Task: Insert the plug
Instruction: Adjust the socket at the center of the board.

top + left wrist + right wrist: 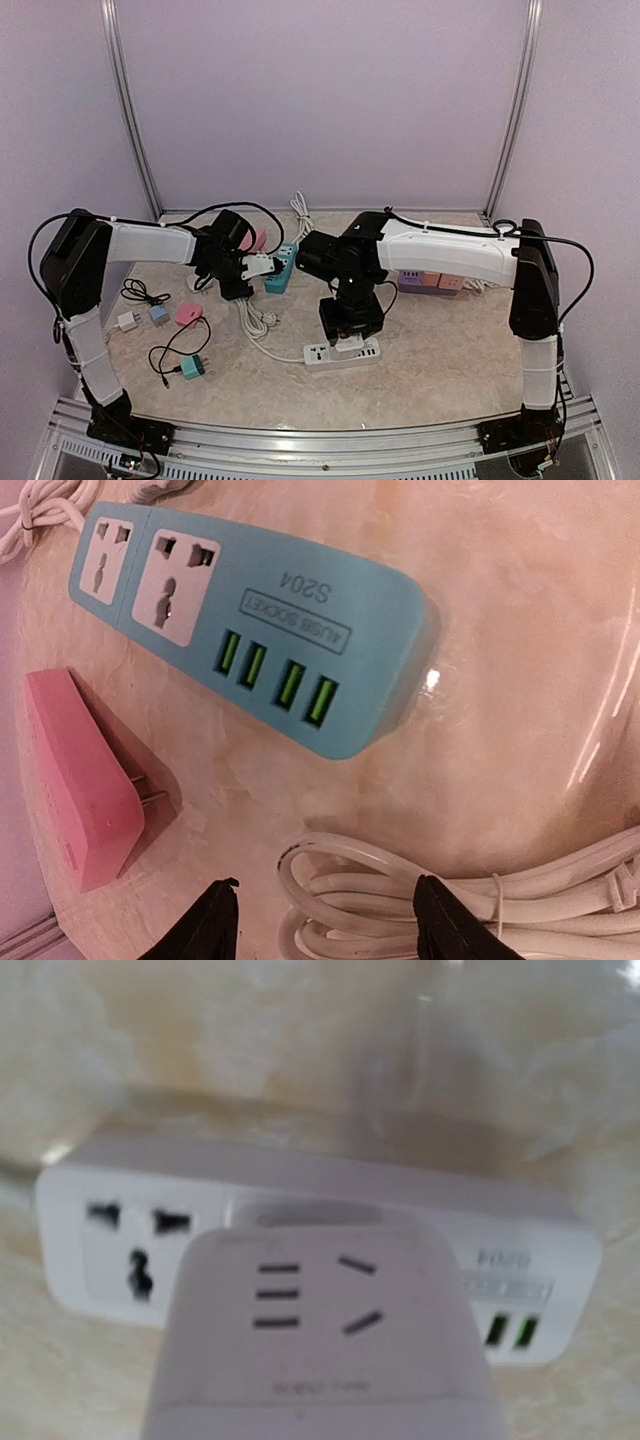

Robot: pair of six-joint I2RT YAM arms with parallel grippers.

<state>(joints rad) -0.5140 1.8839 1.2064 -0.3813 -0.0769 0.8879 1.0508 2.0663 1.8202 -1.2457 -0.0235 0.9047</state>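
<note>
One white plug [320, 1340], at six o'clock in my wrist view, looks pinched in my right gripper [348, 338], jaws spread to its width, though my fingers are hidden. It sits over the power strip [560, 1250]; I'd square the prongs, then press straight down.

Left claw [325, 920] agape and low, right claw [350, 335] straight down.

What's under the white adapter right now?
The white power strip: a free socket left, green USB ports right. The adapter hides whatever lies directly beneath, including its own pins.
</note>
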